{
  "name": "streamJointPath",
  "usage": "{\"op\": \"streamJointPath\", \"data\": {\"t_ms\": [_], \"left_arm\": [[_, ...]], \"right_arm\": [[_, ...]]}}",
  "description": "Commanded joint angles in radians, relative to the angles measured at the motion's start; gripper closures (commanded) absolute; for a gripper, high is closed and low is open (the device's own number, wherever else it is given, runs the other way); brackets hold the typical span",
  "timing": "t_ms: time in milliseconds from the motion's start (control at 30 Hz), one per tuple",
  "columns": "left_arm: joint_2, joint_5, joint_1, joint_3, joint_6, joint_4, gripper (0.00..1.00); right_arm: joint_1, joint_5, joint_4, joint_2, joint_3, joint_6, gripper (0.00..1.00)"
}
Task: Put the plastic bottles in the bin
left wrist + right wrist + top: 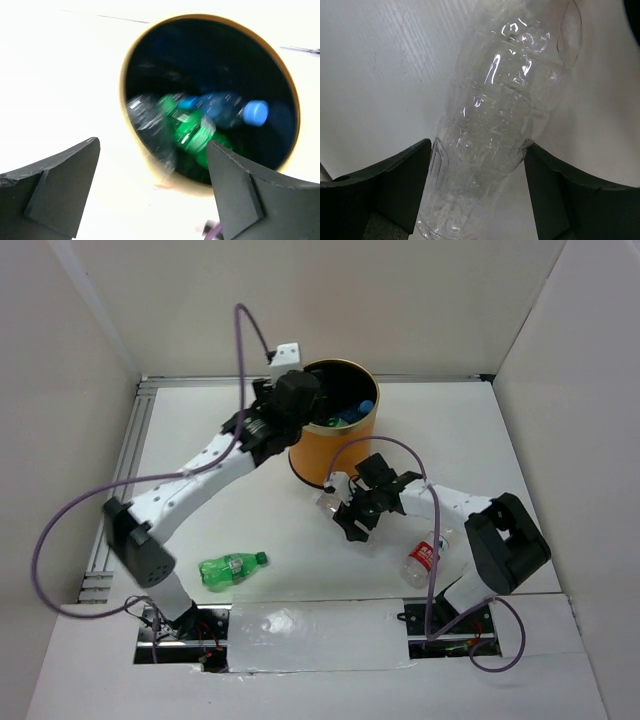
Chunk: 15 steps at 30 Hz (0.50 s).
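- My left pincer (pixel 152 146) hangs over the near-left edge of the bin (pixel 318 462), its fingers spread wide with nothing between them.
- The bin stands upright toward the far side of the tabletop (pixel 250 515), its orange wall facing me and its inside dark.
- Looking down past my left fingers I see bottles lying in the bin: a green bottle (pixel 192 131) in the middle, a blue-capped bottle (pixel 225 107) just behind it, and a blurred clear one (pixel 147 117) against the left wall.
- My right pincer (pixel 477 150) is low over the tabletop, just in front of the foot of the bin.
- A clear bottle (pixel 505 100) lies on the tabletop and runs lengthwise between my right fingers, filling the gap from one pad to the other.
- Both pads sit against its sides, but I cannot tell whether they are squeezing it or only touching.
- A second green bottle (pixel 232 568) lies on its side near the front of the tabletop, close to my left arm's base and well apart from the bin.
- A red-labelled bottle (pixel 424 559) lies on the tabletop near the front right, just beside my right arm.
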Motion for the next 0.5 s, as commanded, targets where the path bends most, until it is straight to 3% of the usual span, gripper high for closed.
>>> {"op": "streamJointPath", "data": {"t_ms": [0, 67, 100, 133, 167, 233, 333, 400, 433, 467], "left_arm": [[-0.267, -0.044, -0.002, -0.138, -0.009, -0.011, 0.0], [-0.387, -0.025, -0.002, -0.331, -0.087, -0.047, 0.0], [-0.449, 0.017, -0.002, -0.4, -0.126, -0.061, 0.02], [-0.572, 0.04, -0.002, -0.471, -0.197, -0.07, 0.02], [-0.628, 0.057, -0.002, -0.588, -0.254, -0.125, 0.04], [-0.717, 0.099, -0.002, -0.668, -0.438, -0.223, 0.04], [-0.842, 0.2, -0.002, -0.787, -0.624, -0.39, 0.02], [-0.927, 0.287, -0.002, -0.896, -0.889, -0.465, 0.01], [-0.928, 0.319, -0.002, -0.896, -0.89, -0.476, 0.01], [-0.945, 0.353, -0.002, -0.924, -1.012, -0.489, 0.01]], "right_arm": [[0.025, 0.101, 0.068, -0.015, -0.065, -0.026, 0.36], [0.034, 0.101, 0.056, -0.044, -0.077, -0.038, 0.51], [0.043, 0.101, 0.043, -0.054, -0.077, -0.039, 0.68], [0.043, 0.067, 0.025, -0.068, -0.077, -0.069, 0.76], [0.043, 0.033, -0.003, -0.085, -0.053, -0.092, 0.81], [0.043, -0.07, -0.105, -0.156, -0.005, -0.156, 0.92], [0.017, -0.181, -0.216, -0.258, 0.127, -0.227, 0.96], [0.005, -0.269, -0.227, -0.318, 0.266, -0.227, 1.0], [0.005, -0.269, -0.227, -0.329, 0.267, -0.227, 1.0], [0.005, -0.301, -0.218, -0.329, 0.341, -0.227, 1.0]]}}
